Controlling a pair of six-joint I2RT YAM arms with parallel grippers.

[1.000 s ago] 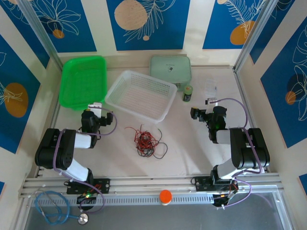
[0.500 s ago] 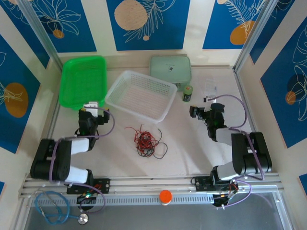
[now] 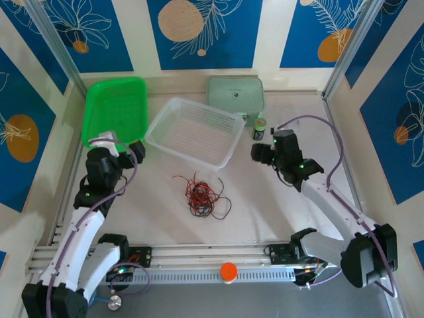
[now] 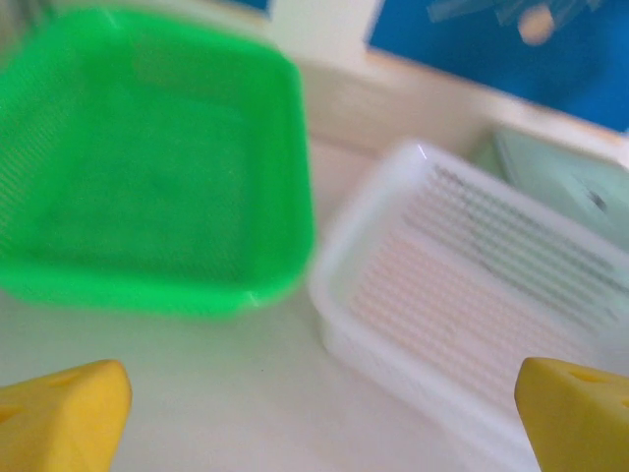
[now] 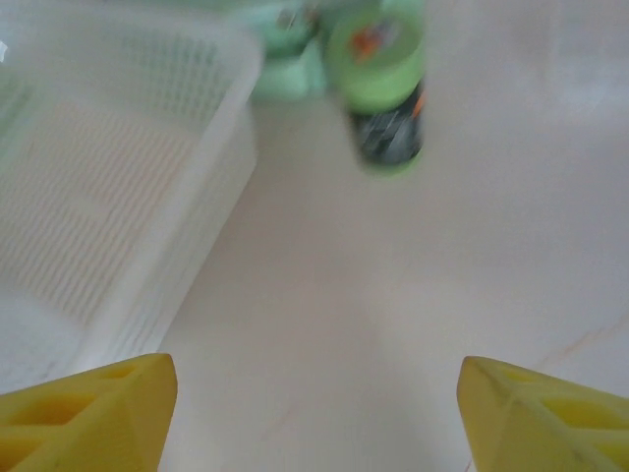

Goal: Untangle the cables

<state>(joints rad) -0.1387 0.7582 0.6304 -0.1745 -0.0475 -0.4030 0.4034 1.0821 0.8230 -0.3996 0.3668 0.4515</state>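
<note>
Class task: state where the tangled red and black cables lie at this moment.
In the top view, the cables lie loose near the middle of the table, just on the near side of the white basket.

Table (image 3: pixel 265 199): cream surface, matt, evenly lit with soft shadows. Walls (image 3: pixel 205 33) enclose it on three sides: blue panels bearing white leaf outlines and orange or beige discs, divided by cream strips. Metal posts (image 3: pixel 56 43) rise at both far corners. Metal rail (image 3: pixel 199 255) runs along the near edge.
</note>
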